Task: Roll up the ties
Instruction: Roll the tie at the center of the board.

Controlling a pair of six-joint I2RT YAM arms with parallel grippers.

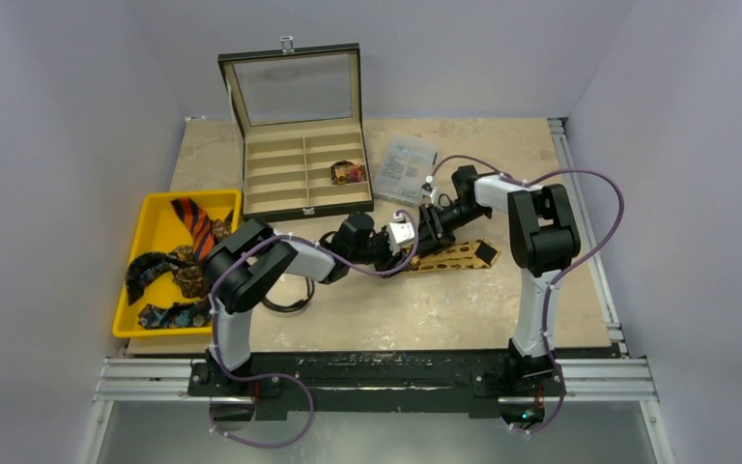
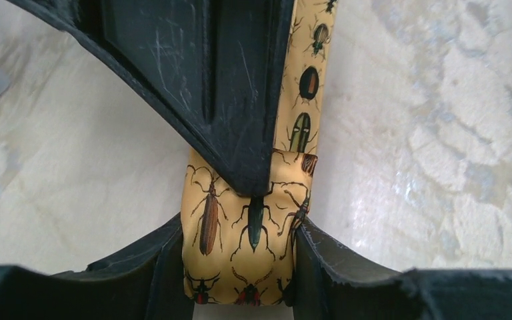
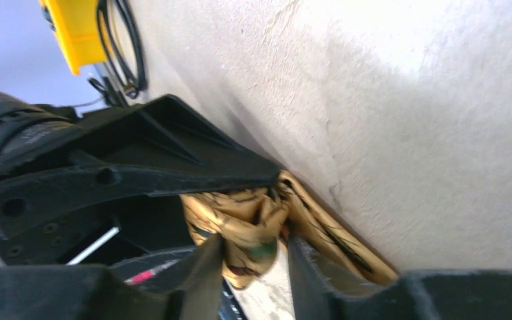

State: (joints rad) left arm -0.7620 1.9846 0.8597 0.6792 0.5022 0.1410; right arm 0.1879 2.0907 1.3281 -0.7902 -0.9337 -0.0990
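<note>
Tabletop (image 2: 440, 133) beneath beetle-print tie (image 2: 240, 247), legible wrist-close only

overall light: bright, even, diffuse from overhead; top view a little soft.
shadows: faint and short on the table (image 1: 396, 309); a broad grey band across it in the right wrist view.
glare: blown white at top right of the right wrist view.
focus: tan-gold tie (image 2: 240, 253) crisp in the left wrist view; right wrist view smeared, tilted.

Two black-and-white arms (image 1: 531, 300), looping purple cables (image 1: 622, 208), scuffed black plastic fingers (image 2: 347, 267).
</note>
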